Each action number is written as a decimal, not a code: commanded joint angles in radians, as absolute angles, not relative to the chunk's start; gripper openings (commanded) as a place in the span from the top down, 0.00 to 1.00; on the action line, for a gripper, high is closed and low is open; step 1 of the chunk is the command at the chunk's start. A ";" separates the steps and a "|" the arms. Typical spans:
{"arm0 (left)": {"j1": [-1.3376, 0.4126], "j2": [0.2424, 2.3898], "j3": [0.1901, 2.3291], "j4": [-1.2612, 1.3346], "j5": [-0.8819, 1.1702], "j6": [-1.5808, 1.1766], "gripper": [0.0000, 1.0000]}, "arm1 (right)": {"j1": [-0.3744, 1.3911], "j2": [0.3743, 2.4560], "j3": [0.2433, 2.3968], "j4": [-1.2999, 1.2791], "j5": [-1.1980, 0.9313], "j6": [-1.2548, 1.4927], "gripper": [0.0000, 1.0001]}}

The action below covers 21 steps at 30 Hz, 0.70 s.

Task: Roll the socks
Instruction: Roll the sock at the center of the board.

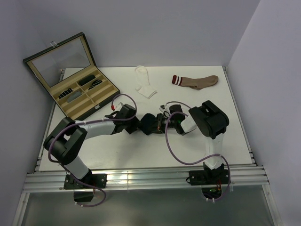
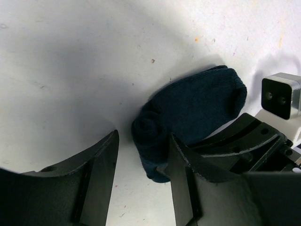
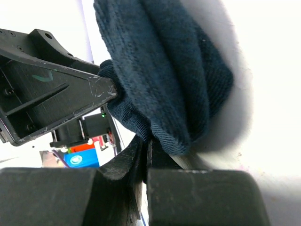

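White tabletop (image 2: 70, 56), navy sock (image 2: 193, 110) diagonal, rolled end beside spread left hand (image 2: 143, 137), edge in pinching right hand (image 3: 146, 153)

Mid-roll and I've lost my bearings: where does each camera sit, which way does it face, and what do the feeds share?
Top external: above and behind the bases, looking down on the white table; left arm and right arm show whole.
Left wrist: on the left arm, looking down past its open left pincer at the navy sock.
Right wrist: on the right arm, low, facing the sock over its right pincer, shut on its edge.
Shared: both wrist views show that sock, from opposite sides.
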<state>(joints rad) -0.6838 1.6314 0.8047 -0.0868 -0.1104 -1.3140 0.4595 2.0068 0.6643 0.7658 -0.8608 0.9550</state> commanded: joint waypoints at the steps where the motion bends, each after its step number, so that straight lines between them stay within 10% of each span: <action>1: -0.696 1.661 0.842 -0.086 -0.110 -1.324 0.50 | 0.449 2.052 0.637 0.778 -0.834 0.985 1.00; 21: -0.701 1.738 0.966 -0.225 -0.147 -1.235 1.00 | 0.456 1.728 0.706 0.252 -0.577 0.588 0.59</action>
